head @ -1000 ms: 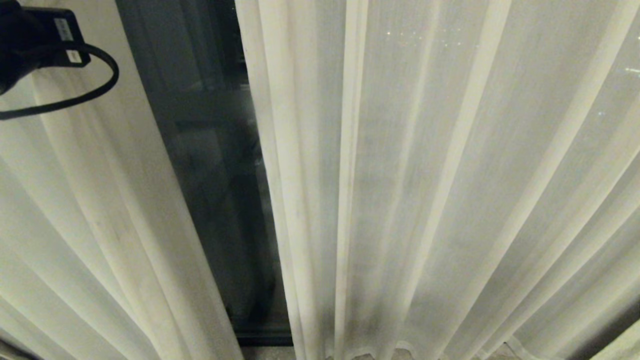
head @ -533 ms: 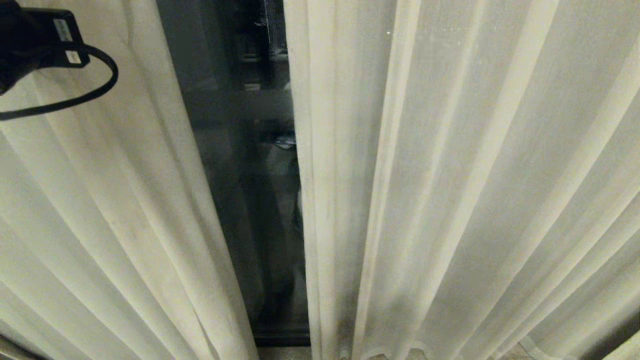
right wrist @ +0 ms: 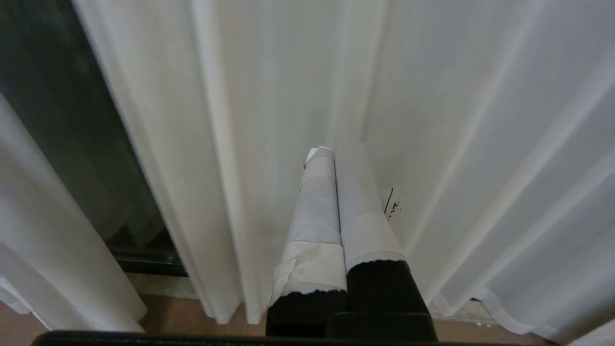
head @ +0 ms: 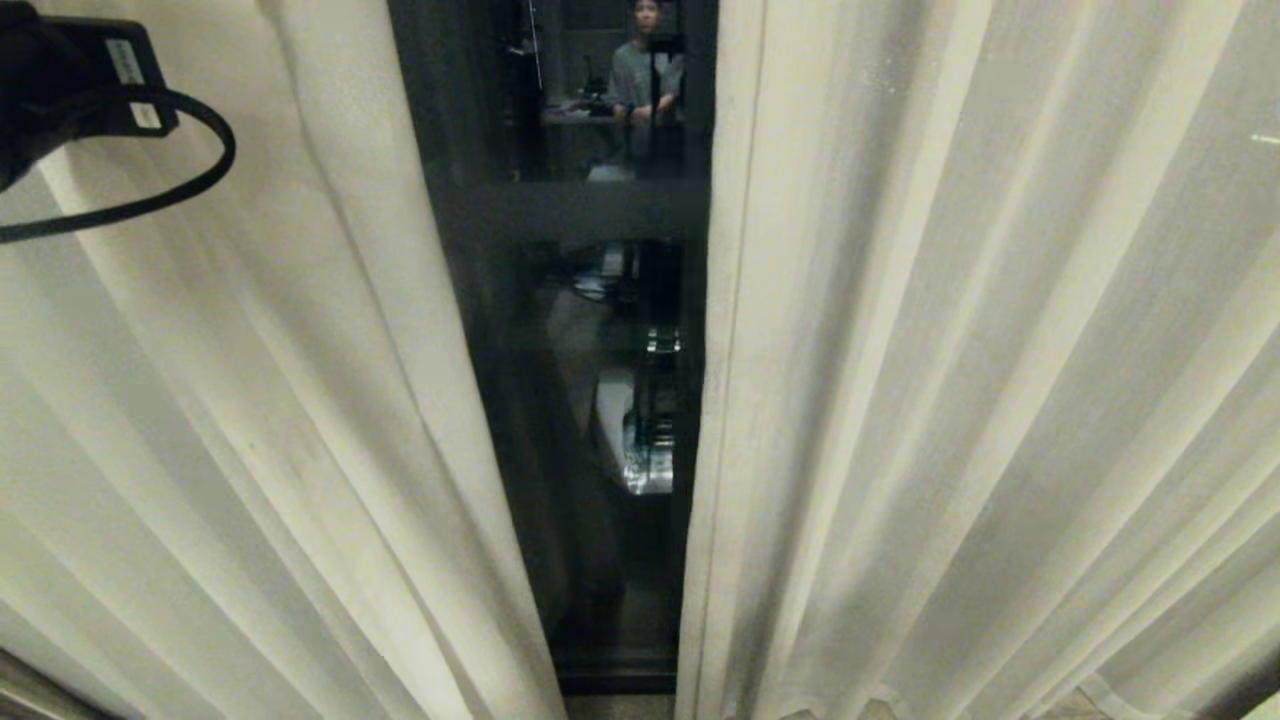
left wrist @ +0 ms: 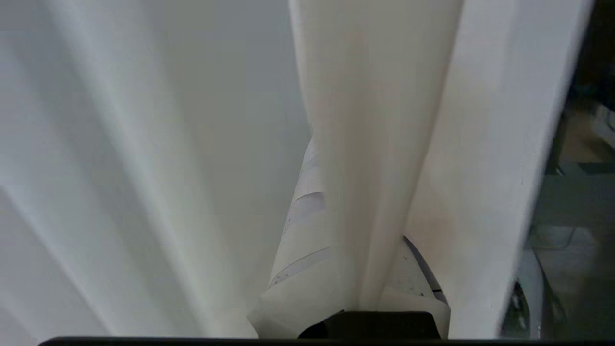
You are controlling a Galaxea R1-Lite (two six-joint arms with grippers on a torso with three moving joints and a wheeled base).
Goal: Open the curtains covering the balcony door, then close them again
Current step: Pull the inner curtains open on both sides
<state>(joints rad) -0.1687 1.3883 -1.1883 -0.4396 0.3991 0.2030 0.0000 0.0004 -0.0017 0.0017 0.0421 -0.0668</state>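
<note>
While the curtains [head: 950, 380] hang in soft cream pleats, a dark glass strip of the balcony door [head: 590, 400] shows at twelve o'clock. At eleven, the left gripper [left wrist: 355, 269] has its taped jaws pinching a fold; the right gripper [right wrist: 336, 216] is clamped empty against fabric.

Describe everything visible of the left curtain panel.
The left curtain panel is cream, woven, softly pleated fabric hanging to the floor. Its inner edge sits apart from the right panel, baring dark balcony door glass between them. In the left wrist view the left gripper is shut on one fold.
</note>
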